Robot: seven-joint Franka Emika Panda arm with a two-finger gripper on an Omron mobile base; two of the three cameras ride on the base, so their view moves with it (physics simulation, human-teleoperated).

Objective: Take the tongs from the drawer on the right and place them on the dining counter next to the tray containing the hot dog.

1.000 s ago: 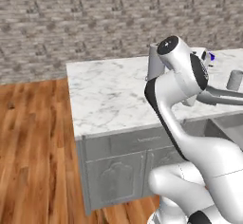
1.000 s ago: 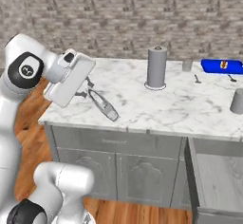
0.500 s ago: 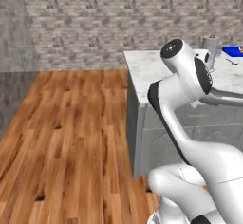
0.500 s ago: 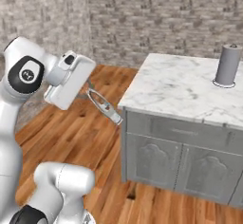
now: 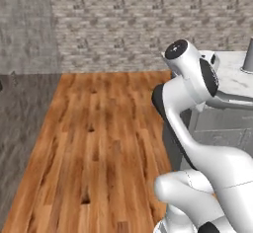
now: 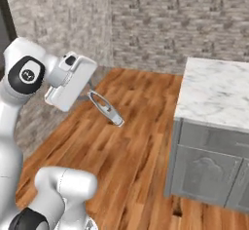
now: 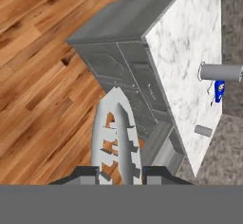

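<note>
The white Franka arm carries a pair of grey metal tongs [image 6: 105,108] above a kitchen floor of warm, knotted wood planks [image 6: 131,151], its gripper [image 7: 121,173] clamped on the tool's handle end. In the hand view the two dark fingertips [image 7: 85,172] press the tongs [image 7: 117,137] from both sides at 6 o'clock, and the looped, scallop-edged blades run up toward the centre, their toothed inner rims plain to see. From the right base view the tongs jut out of the flat white hand toward 4 o'clock, slim and slightly bowed, hanging free over the planks.

The kitchen counter [image 6: 219,92], a thick white marble slab veined in grey, tops grey cabinets with raised moulded panels at 3 o'clock in the right base view. In the hand view the same slab [image 7: 190,52] stretches from 12 toward 4 o'clock, well apart from the tongs. On its far side lies a small bright blue packet [image 7: 219,90] at 3 o'clock, beside a grey cylinder [image 7: 220,71]. A rough grey stone-block wall [image 5: 128,24] closes the room behind.
</note>
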